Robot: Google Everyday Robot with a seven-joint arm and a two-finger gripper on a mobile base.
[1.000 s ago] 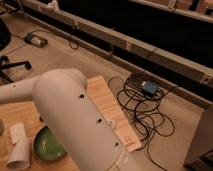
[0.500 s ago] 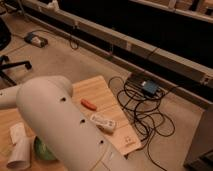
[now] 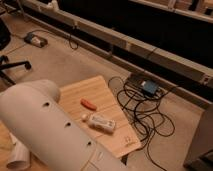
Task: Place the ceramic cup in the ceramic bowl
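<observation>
The arm (image 3: 47,127) fills the view from 7 to 9 o'clock, covering much of the table (image 3: 107,97); the gripper is out of view, so whether the claw is apart or together I cannot tell; the bowl is fully hidden behind the arm; the cup (image 3: 20,159) lies at 8 o'clock, half hidden and cut off by the frame edge; a white bottle (image 3: 101,121) and an orange thing (image 3: 89,104) lie near centre. Risk, as I judge it: working blind, the arm could sweep the cup off the table; floor cables (image 3: 142,107) sprawl at 3 o'clock.

Arm (image 3: 50,125) blocks table's (image 3: 117,137) left (end effector unseen).
</observation>
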